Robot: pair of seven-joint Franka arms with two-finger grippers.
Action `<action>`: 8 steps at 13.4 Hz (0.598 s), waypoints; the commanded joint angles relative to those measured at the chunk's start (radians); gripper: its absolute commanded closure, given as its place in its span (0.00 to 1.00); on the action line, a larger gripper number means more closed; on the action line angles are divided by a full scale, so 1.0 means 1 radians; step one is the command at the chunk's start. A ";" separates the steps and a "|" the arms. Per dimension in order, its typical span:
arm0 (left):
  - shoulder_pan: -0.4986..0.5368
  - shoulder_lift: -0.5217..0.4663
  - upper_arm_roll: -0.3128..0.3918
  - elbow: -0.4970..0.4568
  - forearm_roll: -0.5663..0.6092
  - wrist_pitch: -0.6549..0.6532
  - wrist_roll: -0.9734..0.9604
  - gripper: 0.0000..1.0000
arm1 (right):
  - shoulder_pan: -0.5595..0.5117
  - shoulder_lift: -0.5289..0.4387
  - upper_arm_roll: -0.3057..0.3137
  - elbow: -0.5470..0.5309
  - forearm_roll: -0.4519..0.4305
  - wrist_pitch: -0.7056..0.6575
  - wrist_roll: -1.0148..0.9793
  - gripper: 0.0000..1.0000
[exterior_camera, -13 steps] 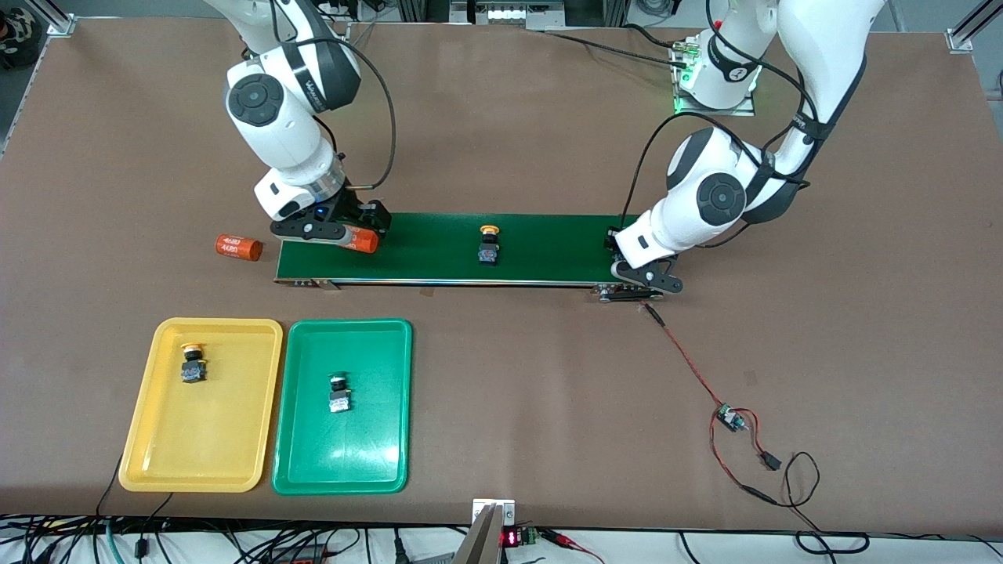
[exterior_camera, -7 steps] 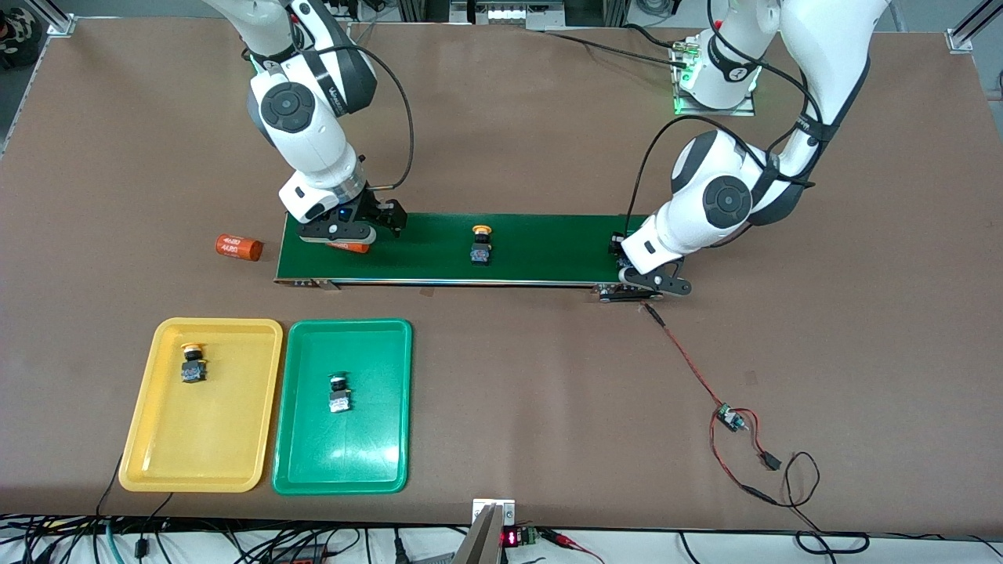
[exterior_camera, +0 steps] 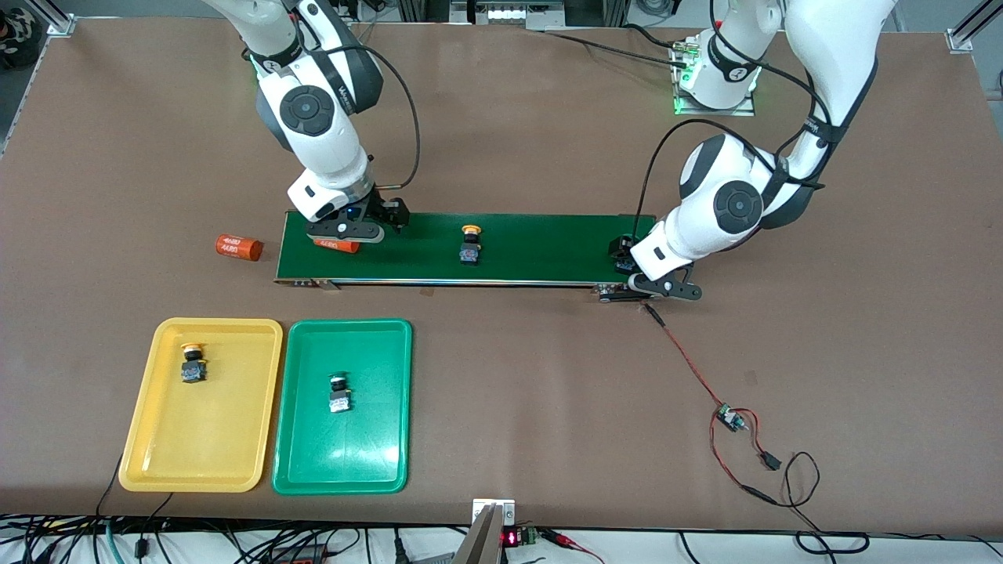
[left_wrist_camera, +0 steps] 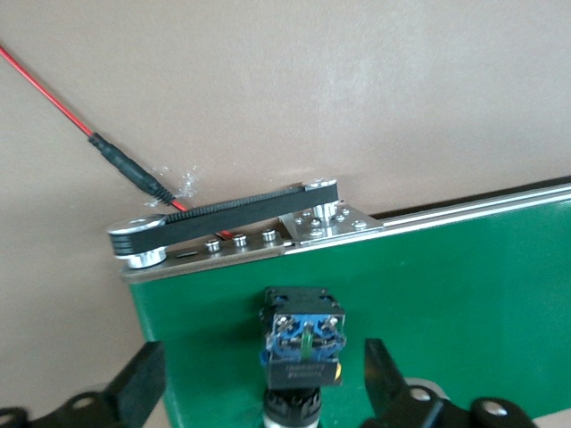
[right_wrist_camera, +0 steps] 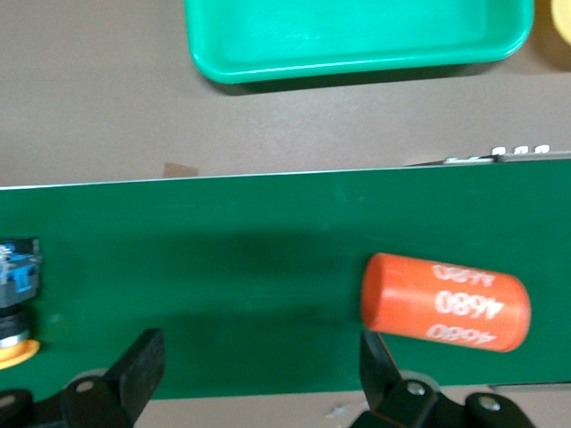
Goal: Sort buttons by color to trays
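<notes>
Your left claw [left_wrist_camera: 259, 392] hangs low over the belt's [exterior_camera: 548, 247] end, fingers apart around a button [left_wrist_camera: 302, 343]; right claw [right_wrist_camera: 259, 383] open above the orange cylinder [right_wrist_camera: 444, 303].

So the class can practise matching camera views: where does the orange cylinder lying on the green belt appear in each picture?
Front view: orange cylinder on the belt, at the right arm's end, under the open right gripper.
Right wrist view: lying on the belt, beside one finger.
Left wrist view: not in it.
Shared landmark: the green belt, seen in all three.
</notes>
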 commanded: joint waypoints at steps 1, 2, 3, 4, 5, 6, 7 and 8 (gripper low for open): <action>-0.008 -0.116 0.010 -0.003 0.011 -0.071 0.001 0.00 | 0.012 0.059 0.013 0.059 -0.046 -0.018 0.045 0.03; -0.006 -0.147 0.011 -0.001 0.013 -0.102 0.001 0.00 | 0.017 0.074 0.013 0.068 -0.053 -0.016 0.045 0.03; -0.003 -0.179 0.033 0.015 0.014 -0.138 0.001 0.00 | 0.023 0.085 0.013 0.074 -0.057 -0.015 0.048 0.03; -0.003 -0.198 0.074 0.040 0.014 -0.181 0.004 0.00 | 0.029 0.097 0.013 0.087 -0.057 -0.015 0.057 0.03; -0.003 -0.208 0.109 0.081 0.014 -0.224 0.013 0.00 | 0.043 0.111 0.013 0.097 -0.058 -0.015 0.064 0.03; -0.003 -0.213 0.143 0.123 0.014 -0.269 0.019 0.00 | 0.062 0.126 0.013 0.116 -0.067 -0.016 0.082 0.03; -0.003 -0.215 0.177 0.164 0.013 -0.318 0.022 0.00 | 0.070 0.140 0.013 0.129 -0.093 -0.019 0.105 0.03; -0.003 -0.216 0.212 0.211 0.013 -0.379 0.024 0.00 | 0.082 0.154 0.013 0.142 -0.113 -0.019 0.126 0.03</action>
